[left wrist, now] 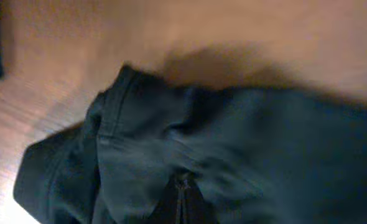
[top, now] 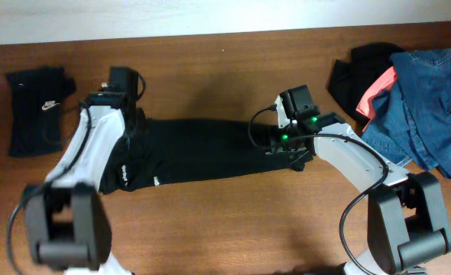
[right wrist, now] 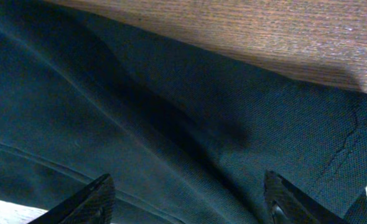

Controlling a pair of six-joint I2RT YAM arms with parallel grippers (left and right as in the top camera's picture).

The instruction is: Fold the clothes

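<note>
The black shirt (top: 210, 149) lies as a long band across the table centre. The left gripper (left wrist: 183, 198), jaws pressed together, moves empty above its 9 o'clock end. The right gripper (right wrist: 190, 205) hangs with jaws spread over the 3 o'clock end. The swoosh piece (top: 38, 111) at 9 o'clock and the denim pile (top: 428, 99) at 2 o'clock lie apart and block nothing.

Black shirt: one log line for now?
black shirt: long band on table | left end effector: shut above shirt | right end effector: open above shirt

A brown wooden desk (top: 210, 69) with visible grain fills nearly the whole overhead view. Beyond its far edge, a plain, pale whitish strip (top: 172, 15) runs along the top.
</note>
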